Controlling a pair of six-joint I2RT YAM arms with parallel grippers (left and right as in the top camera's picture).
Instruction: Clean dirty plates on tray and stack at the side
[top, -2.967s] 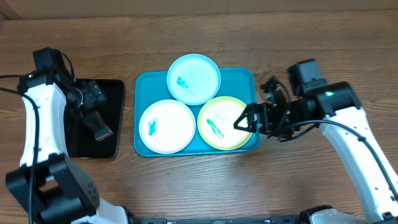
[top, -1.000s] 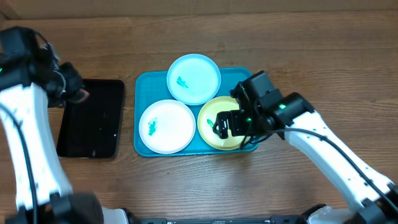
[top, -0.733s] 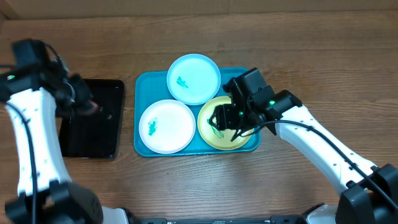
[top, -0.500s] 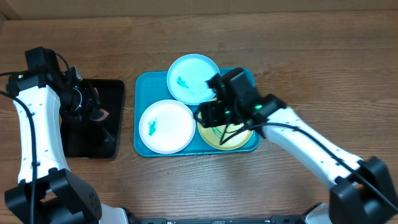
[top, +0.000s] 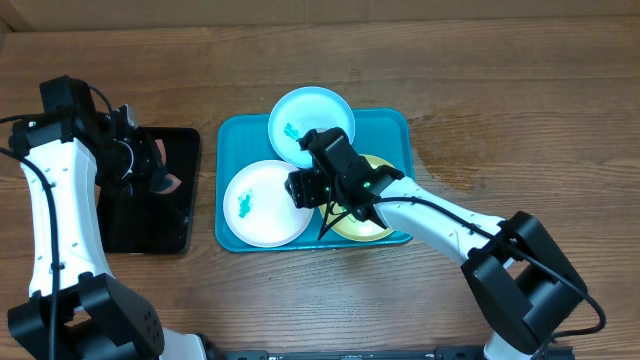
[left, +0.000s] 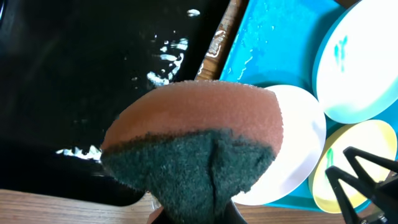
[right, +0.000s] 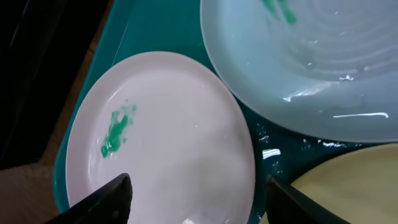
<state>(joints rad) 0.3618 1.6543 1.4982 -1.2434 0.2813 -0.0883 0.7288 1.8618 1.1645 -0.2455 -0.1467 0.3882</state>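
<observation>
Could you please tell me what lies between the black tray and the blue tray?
Only a narrow strip of bare wooden table, clearest in the overhead view.

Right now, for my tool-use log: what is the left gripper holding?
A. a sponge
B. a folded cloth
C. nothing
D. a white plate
A: the left wrist view shows the sponge, orange foam with a dark green scrub layer, pinched in the left gripper above the black tray.
</observation>
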